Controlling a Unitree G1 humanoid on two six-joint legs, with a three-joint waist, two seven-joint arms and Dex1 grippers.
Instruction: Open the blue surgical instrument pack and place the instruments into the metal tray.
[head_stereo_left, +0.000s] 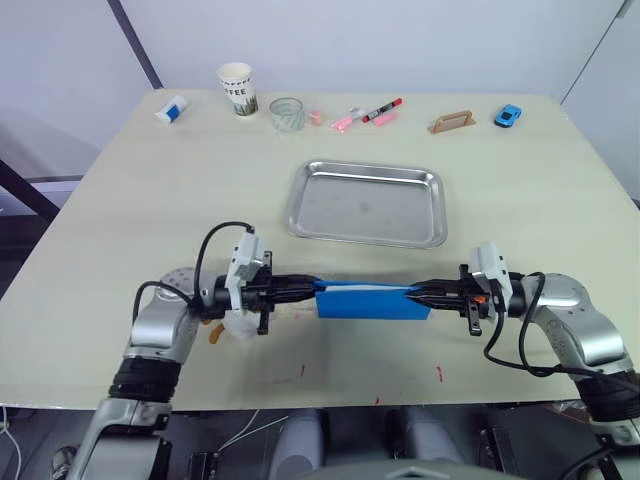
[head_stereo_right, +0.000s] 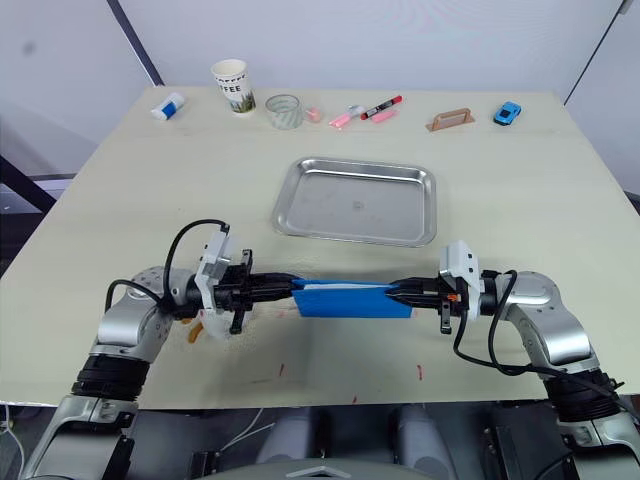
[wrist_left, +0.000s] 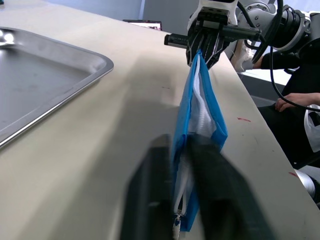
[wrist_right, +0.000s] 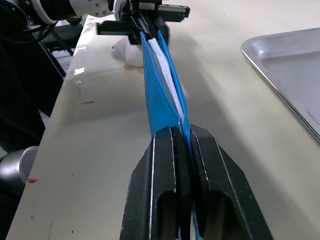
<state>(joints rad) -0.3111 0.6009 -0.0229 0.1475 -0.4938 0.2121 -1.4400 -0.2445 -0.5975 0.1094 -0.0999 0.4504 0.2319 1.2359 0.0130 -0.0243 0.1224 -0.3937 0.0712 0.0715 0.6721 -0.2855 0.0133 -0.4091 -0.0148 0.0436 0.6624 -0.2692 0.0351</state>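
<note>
The blue surgical instrument pack hangs stretched between my two grippers just above the near part of the table, its white inner lining showing along the top edge. My left gripper is shut on the pack's left end, and my right gripper is shut on its right end. In the wrist views the blue surgical instrument pack runs edge-on from one pair of fingers to the other. The metal tray lies empty just beyond the pack. The instruments are hidden.
Along the far edge stand a paper cup, a glass, pink and red markers, a wooden block, a blue toy car and a small white bottle. A crumpled white wrapper lies under my left wrist.
</note>
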